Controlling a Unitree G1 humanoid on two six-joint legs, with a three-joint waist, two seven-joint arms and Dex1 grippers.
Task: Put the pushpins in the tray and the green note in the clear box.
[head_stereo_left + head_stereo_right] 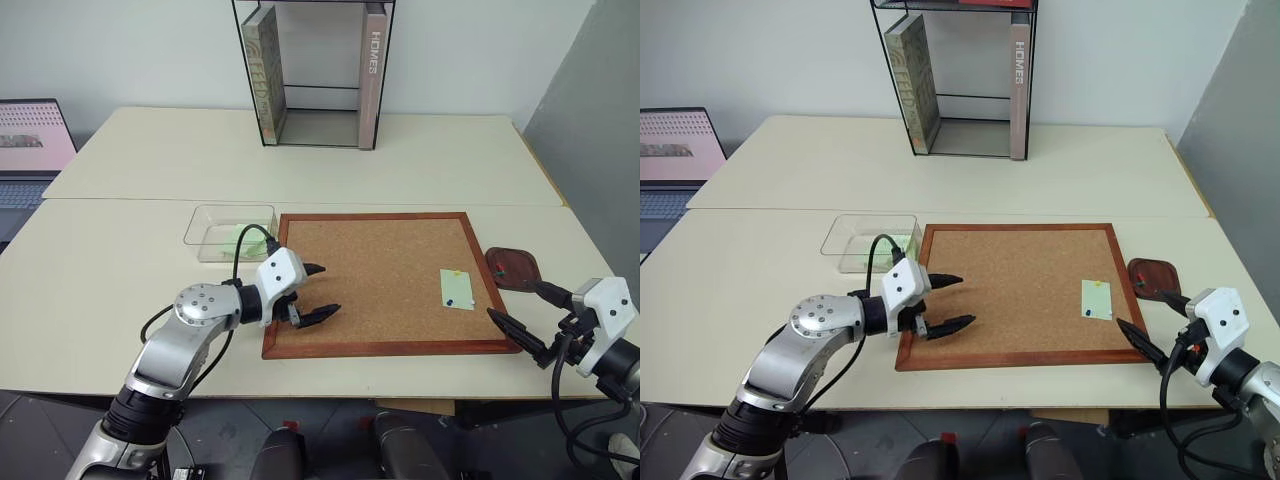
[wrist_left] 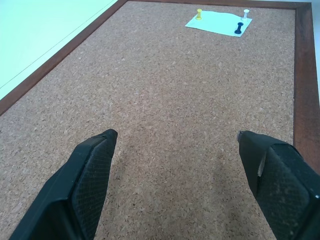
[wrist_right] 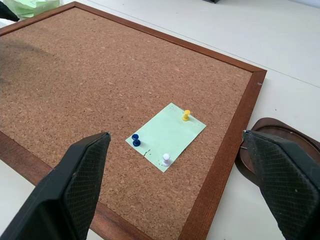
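Note:
A pale green note (image 1: 457,288) lies on the corkboard (image 1: 380,280) near its right edge, pinned by a yellow pushpin (image 3: 186,115), a blue pushpin (image 3: 135,140) and a white pushpin (image 3: 165,159). The brown tray (image 1: 513,268) sits just right of the board, with a small red speck in it. The clear box (image 1: 228,232) stands off the board's left corner with green paper inside. My left gripper (image 1: 318,291) is open and empty over the board's left edge. At the board's right front corner, my right gripper (image 1: 528,313) is open and empty.
A black-framed glass bookcase (image 1: 318,72) with books stands at the back of the table. A laptop (image 1: 30,140) sits at the far left. The table's front edge runs close under both arms.

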